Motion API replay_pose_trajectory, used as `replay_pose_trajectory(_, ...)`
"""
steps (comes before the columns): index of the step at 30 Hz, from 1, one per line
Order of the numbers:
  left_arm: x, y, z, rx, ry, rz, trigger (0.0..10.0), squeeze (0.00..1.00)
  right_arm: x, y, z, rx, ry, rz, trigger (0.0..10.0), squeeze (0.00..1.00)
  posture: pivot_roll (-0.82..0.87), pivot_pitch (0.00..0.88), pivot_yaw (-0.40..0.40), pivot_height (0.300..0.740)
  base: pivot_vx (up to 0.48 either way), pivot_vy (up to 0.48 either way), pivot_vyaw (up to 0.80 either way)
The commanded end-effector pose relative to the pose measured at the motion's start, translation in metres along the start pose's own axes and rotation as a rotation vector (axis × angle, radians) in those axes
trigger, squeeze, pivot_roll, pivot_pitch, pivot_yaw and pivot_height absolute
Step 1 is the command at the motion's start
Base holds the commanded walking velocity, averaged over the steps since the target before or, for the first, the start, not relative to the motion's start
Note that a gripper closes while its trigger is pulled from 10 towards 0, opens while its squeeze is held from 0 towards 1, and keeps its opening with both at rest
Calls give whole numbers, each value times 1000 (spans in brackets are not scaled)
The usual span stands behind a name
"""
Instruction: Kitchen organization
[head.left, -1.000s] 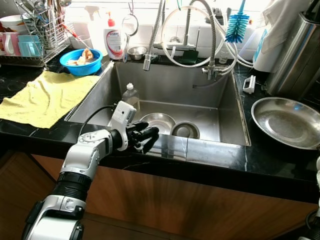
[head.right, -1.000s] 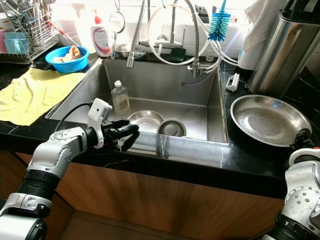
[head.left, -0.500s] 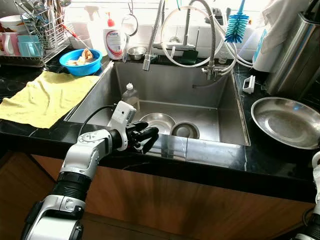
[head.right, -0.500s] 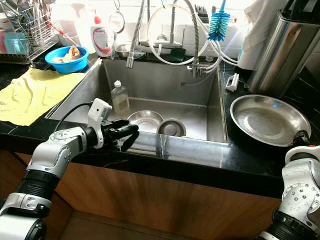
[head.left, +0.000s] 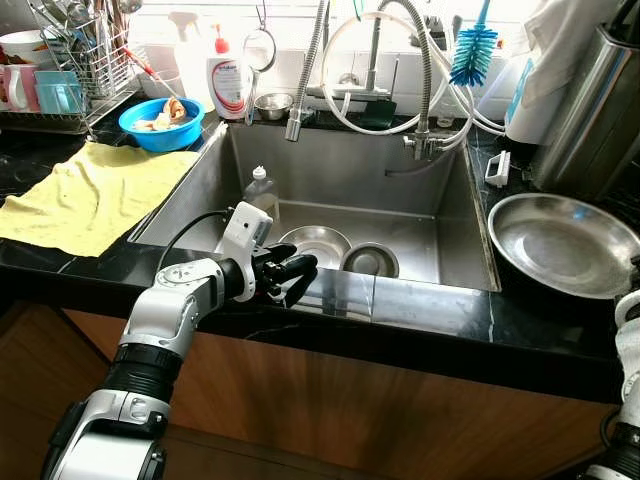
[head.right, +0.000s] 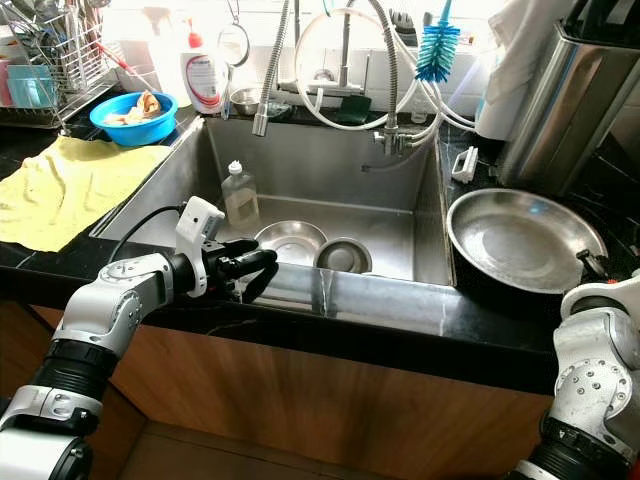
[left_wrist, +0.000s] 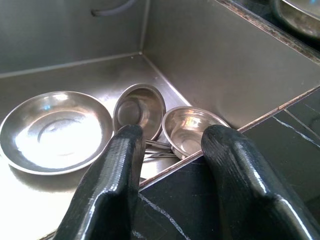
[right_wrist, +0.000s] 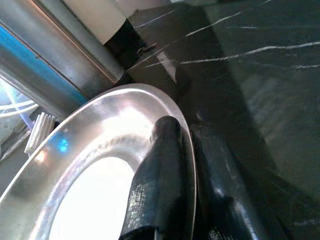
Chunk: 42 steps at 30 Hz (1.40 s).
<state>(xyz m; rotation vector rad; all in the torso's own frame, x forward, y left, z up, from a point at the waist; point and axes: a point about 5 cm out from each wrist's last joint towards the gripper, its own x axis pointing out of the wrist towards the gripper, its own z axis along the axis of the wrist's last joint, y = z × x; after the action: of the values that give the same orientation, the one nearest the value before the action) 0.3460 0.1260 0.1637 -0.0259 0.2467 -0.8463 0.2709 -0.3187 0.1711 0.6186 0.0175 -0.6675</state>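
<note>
Right gripper (right_wrist: 182, 200) pinches rim of large round steel plate (head.right: 520, 240); left gripper (head.left: 293, 277) idle, fingers apart.
Left gripper sits over black stone counter edge (head.left: 400, 330) at front lip of steel sink (head.left: 450, 230), holding nothing. Plate is on the counter right of the sink, 1 finger (right_wrist: 160, 185) over the rim, 1 under. In the basin: shallow steel dish (left_wrist: 52, 130), 2 small steel bowls (left_wrist: 140, 107), clear plastic bottle (head.left: 262, 190). Far left: yellow cloth (head.left: 90, 190).

Home kitchen: steel sink (head.left: 455, 225) centre frame with hose faucet (head.left: 420, 70), black stone counter (head.left: 560, 320), dish rack (head.left: 70, 60) upper left, soap bottle (head.left: 227, 85), blue bottle brush (head.left: 474, 45), yellow cloth (head.left: 85, 195) at left.
</note>
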Motion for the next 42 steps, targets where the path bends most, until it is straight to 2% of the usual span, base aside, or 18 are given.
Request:
replay_pose_trajectory(1, -4, 3, -27, -59, 106, 13, 10000, 0, 0, 1, 0, -13, 1, 3, 0, 0, -77, 0, 1, 740, 0, 0, 0)
replay_pose_trajectory(5, -4, 3, -26, -56, 105, 16, 10000, 0, -2, 15, 1, -20, -26, 61, 0, 0, -76, 0, 1, 740, 0, 0, 0)
replay_pose_trajectory(7, -4, 3, -26, -56, 103, 16, 10000, 0, -4, 30, 6, -15, -69, 152, 0, 0, -80, 0, 2, 740, 0, 0, 0)
replay_pose_trajectory(8, -4, 3, -26, -56, 103, 16, 10000, 0, -4, 32, 6, -14, -72, 163, 0, 0, -80, 0, 2, 740, 0, 0, 0)
replay_pose_trajectory(12, -2, 2, -26, -53, 101, 15, 10000, 0, -12, 60, 1, -40, -94, 339, 0, 0, -78, 0, 1, 740, 0, 0, 0)
replay_pose_trajectory(14, -1, 2, -26, -54, 99, 14, 10000, 0, -14, 66, 0, -50, -104, 369, 0, 0, -78, 0, 0, 740, 0, 0, 0)
replay_pose_trajectory(15, -1, 2, -26, -54, 98, 14, 10000, 0, -14, 70, -1, -56, -108, 380, 1765, 0, -78, 0, 0, 740, 0, 0, 0)
replay_pose_trajectory(16, -1, 2, -27, -54, 98, 15, 10000, 0, -14, 78, -4, -100, -121, 417, 10000, 0, -78, 0, -1, 740, 0, 0, 0)
replay_pose_trajectory(20, -2, 1, -28, -54, 98, 18, 10000, 0, -11, 93, -12, -177, -123, 481, 10000, 0, -75, 0, -6, 740, 0, 0, 0)
replay_pose_trajectory(23, -1, 0, -28, -57, 95, 20, 10000, 0, -6, 110, -24, -293, -116, 555, 10000, 0, -72, 0, -11, 740, 0, 0, 0)
replay_pose_trajectory(31, -1, -2, -30, -66, 89, 20, 10000, 0, 3, 134, -43, -439, -76, 702, 10000, 0, -66, 0, -23, 740, 0, 0, 0)
replay_pose_trajectory(34, -1, -2, -31, -69, 90, 21, 10000, 0, 6, 145, -55, -505, -26, 787, 10000, 0, -69, 0, -24, 740, 0, 0, 0)
replay_pose_trajectory(38, 0, -3, -30, -71, 88, 18, 10000, 0, 7, 153, -63, -567, -10, 826, 10000, 0, -67, 0, -26, 740, 0, 0, 0)
replay_pose_trajectory(42, 1, -3, -30, -74, 85, 19, 10000, 0, 11, 158, -78, -617, 56, 881, 10000, 0, -67, 0, -31, 740, 0, 0, 0)
